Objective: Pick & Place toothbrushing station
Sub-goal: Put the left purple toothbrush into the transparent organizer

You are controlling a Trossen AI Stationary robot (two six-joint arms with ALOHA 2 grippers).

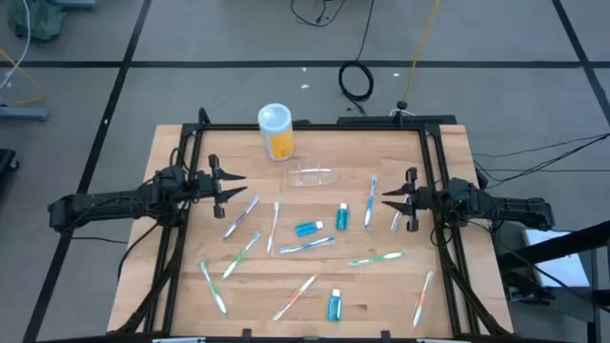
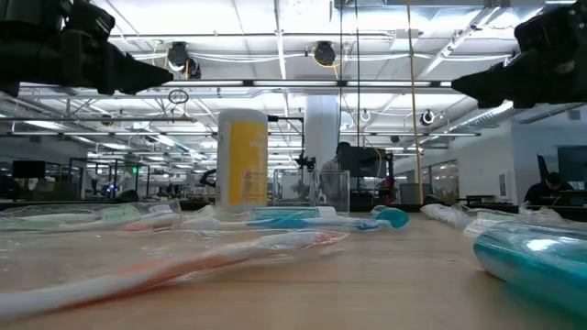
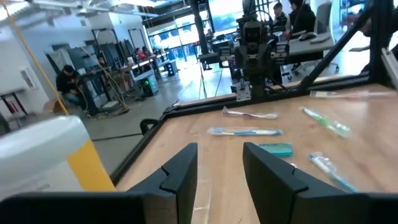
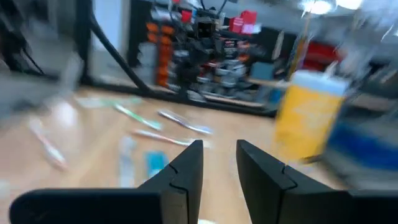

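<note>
The see-through toothbrushing station (image 1: 312,176) sits low on the wooden table near its far middle; it also shows faintly in the low view (image 2: 330,194). The yellow-orange cup with a white top (image 1: 276,131) stands behind it to the left. My left gripper (image 1: 232,187) hovers open above the table's left part, left of the station. My right gripper (image 1: 391,200) hovers open above the right part, right of the station. Both point toward the middle and hold nothing. Their fingers show open in the left wrist view (image 3: 219,171) and the right wrist view (image 4: 219,165).
Several toothbrushes (image 1: 241,217) and small blue bottles lie scattered over the table's middle and near part. A black frame (image 1: 315,125) runs round the table's edges. People work at benches in the room beyond.
</note>
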